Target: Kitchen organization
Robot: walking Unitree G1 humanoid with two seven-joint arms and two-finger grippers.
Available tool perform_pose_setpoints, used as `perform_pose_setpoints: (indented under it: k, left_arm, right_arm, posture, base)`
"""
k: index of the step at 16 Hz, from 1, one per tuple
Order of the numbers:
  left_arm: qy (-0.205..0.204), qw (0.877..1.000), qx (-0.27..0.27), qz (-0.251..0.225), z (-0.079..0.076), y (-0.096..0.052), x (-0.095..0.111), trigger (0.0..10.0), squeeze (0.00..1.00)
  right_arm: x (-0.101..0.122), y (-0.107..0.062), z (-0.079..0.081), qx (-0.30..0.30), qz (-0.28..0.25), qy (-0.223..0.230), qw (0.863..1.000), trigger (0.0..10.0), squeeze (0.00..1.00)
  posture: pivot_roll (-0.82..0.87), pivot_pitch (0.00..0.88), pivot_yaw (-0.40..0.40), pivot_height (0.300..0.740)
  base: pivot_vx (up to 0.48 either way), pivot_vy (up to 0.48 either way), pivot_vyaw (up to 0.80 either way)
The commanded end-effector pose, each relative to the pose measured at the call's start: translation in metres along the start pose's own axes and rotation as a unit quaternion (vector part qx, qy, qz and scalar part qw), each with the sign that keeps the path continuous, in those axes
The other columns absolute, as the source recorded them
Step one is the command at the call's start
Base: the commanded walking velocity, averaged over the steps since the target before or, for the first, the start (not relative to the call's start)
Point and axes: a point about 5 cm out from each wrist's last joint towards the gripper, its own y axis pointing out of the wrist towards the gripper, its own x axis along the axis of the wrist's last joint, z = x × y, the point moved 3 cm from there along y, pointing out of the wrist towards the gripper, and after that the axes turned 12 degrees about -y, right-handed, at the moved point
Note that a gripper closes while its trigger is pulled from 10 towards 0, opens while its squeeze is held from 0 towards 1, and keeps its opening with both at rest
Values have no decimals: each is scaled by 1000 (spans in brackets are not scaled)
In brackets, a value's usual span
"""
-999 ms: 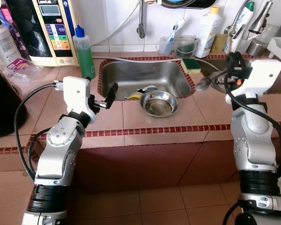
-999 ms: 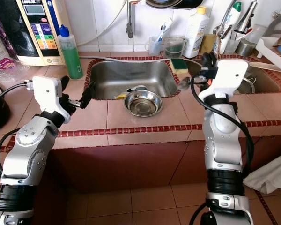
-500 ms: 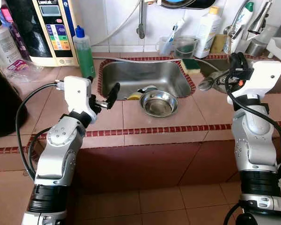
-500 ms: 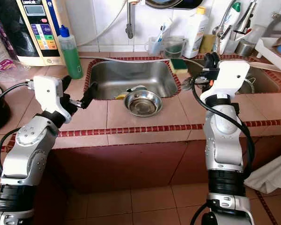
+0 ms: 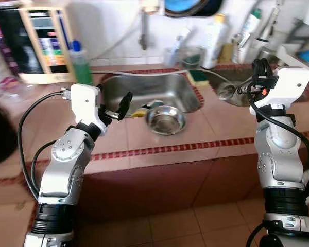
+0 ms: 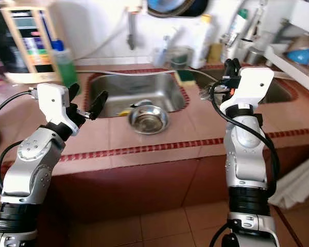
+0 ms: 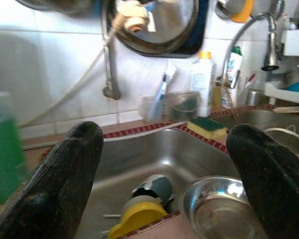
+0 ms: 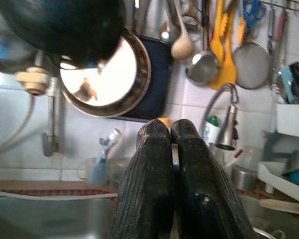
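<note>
The right gripper, fingers pinching a spoon at the frame's right, seems to carry it; the left gripper, fingers spread, could next take the steel bowl.

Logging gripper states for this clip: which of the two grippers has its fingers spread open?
The left gripper, held over the counter beside the sink; its fingers stand wide apart in the left wrist view. The right gripper has its fingers pressed together.

Left pincer spread wide; right pincer pressed together (both raised).
</note>
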Motion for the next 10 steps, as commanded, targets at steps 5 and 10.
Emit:
perform_pose_setpoints:
  k: [5, 10]
  left_arm:
    - [6, 1000, -9, -1, -2, 2, 4, 10000, 0]
    - [5, 1000, -9, -2, -2, 2, 4, 10000, 0]
  right_arm:
    - [4, 3, -3, -4, -7, -3, 1000, 10000, 0]
    - [3, 3, -3, -5, -6, -4, 1000, 10000, 0]
  posture:
    - [-133, 10, 20, 740]
    - [-132, 10, 22, 740]
  base:
    - [345, 0, 0]
    - [346, 0, 0]
